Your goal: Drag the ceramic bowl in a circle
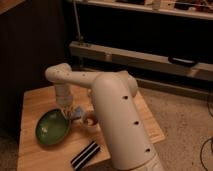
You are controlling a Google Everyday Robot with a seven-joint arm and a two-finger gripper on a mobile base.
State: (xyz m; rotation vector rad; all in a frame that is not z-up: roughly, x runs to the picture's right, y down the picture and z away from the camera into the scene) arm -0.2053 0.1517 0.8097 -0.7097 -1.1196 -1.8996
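The ceramic bowl (52, 127) is a wide, shallow, glossy green dish with faint light marks inside. It sits on the wooden table (35, 102) at the left front. My gripper (66, 111) hangs from the white arm (112, 107) and reaches down at the bowl's right rim, touching or just inside it. The arm's big white body hides the table's middle.
A small white cup (90, 120) and a blue-white object (76, 114) lie just right of the bowl by the gripper. A black striped object (85, 154) lies near the table's front edge. A dark shelf unit (150, 55) stands behind the table.
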